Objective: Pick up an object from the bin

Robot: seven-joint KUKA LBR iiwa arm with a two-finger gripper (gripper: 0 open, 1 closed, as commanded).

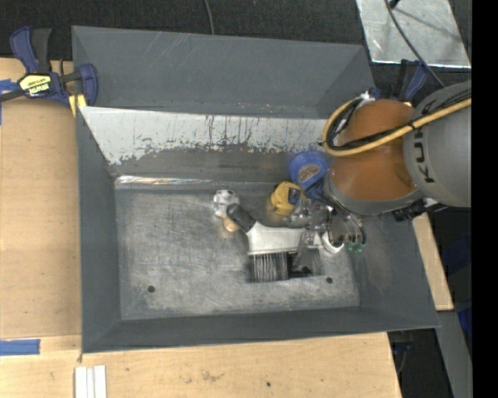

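Grey metal bin [100, 247], sloped walls, scuffed flat floor [166, 255], the nearest strip of it bare. Item 1, nearest: brush [270, 251], lying flat on the floor right of centre. Its dark bristles are turned toward the bin's near side, and its white block-shaped back lies on the far side of them. It is judged light, stiff in the back, and soft and yielding in the bristles. The smooth white back may be somewhat slippery, so the best hold is judged to be across that back, on its two long sides. The bristle tuft would likely splay and slip. Item 2: gripper [319, 235], low over the floor at the brush's right end, touching it or just beside it, which cannot be told. Whether the claw is open or shut cannot be told either, and nothing is seen in its hold. Item 3: small piece [229, 210], silvery at one end, tan and black at the other, just beyond the brush's left end, its black end meeting it. Item 4: yellow thing [282, 197], kind unclear, beyond the brush and close to the gripper. Item 5: blue round thing [305, 169], at the foot of the far wall [216, 139], just beside the yellow one and partly covered by the arm. Farthest: that far wall, scratched and streaked, and the arm's orange cover [373, 156] over the bin's far right corner.
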